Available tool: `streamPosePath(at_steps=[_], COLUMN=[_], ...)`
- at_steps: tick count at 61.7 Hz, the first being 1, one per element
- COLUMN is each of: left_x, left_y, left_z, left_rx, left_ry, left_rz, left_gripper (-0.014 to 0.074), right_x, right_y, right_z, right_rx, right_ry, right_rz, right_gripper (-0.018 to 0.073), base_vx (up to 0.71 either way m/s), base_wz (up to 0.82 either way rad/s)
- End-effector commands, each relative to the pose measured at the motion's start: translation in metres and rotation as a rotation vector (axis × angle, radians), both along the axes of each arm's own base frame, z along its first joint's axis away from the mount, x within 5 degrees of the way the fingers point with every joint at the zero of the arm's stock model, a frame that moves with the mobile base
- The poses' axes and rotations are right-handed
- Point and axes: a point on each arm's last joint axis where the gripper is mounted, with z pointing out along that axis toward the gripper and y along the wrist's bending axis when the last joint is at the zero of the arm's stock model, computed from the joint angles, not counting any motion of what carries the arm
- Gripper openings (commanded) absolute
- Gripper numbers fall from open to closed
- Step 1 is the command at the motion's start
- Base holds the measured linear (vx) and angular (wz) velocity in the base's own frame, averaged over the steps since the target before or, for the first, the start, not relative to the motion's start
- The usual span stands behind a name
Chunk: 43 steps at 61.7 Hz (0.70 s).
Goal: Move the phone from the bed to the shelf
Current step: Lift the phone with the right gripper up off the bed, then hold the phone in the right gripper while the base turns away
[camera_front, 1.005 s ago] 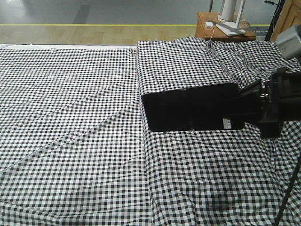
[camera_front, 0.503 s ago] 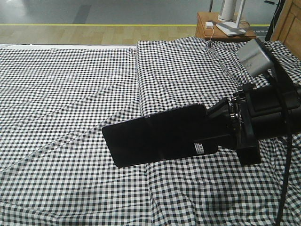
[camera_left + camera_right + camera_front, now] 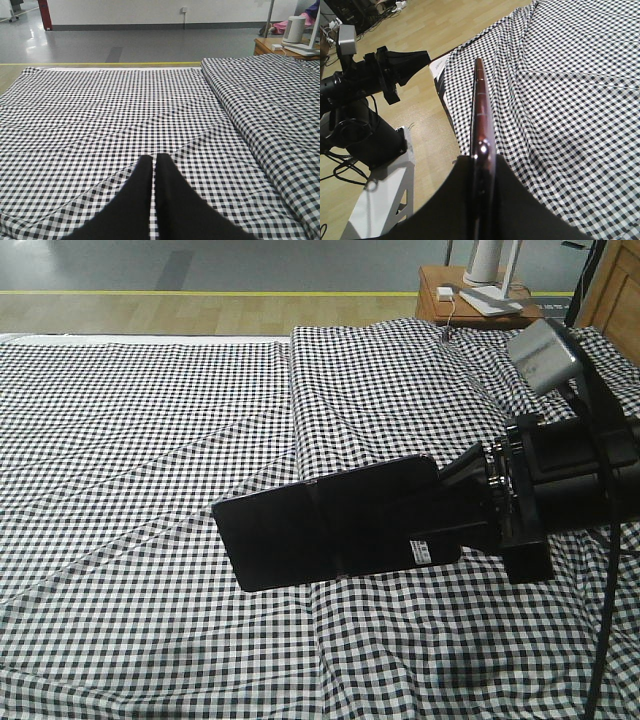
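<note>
Robot's right gripper [image 3: 468,502] pinches one short end of the phone [image 3: 335,525], which hangs clear of the gingham bed [image 3: 150,440], tilted, with its barcode sticker [image 3: 424,551] near the jaws. The right wrist view shows the slab edge-on, with the fingers [image 3: 447,205] closed on both faces. The left gripper [image 3: 152,165] hovers empty over the bed, fingers pressed together. The shelf is in the front and left wrist views. With most of the phone overhanging a narrow hold on glossy faces, the carry probably calls for a firm grip, a slow swing and a levelled slab before set-down.
</note>
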Motion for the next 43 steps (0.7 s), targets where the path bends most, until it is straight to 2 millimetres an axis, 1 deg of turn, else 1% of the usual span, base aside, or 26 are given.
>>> streamPosePath(at_steps=[1, 43], left_x=[0.0007, 0.0007], left_y=[0.0005, 0.0005], left_z=[0.0058, 0.0058], left_rx=[-0.009, -0.009], left_ry=[-0.074, -0.074], left_rz=[0.005, 0.005], left_gripper=[0.0001, 0.0001], right_x=[-0.0108, -0.0107], right_y=[0.0034, 0.0034], right_z=[0.0202, 0.0202], right_rx=[0.103, 0.103], right_ry=[-0.013, -0.013], right_rz=[0.055, 0.054], right_gripper=[-0.0001, -0.0001], base_vx=[0.00, 0.00], base_wz=[0.00, 0.00])
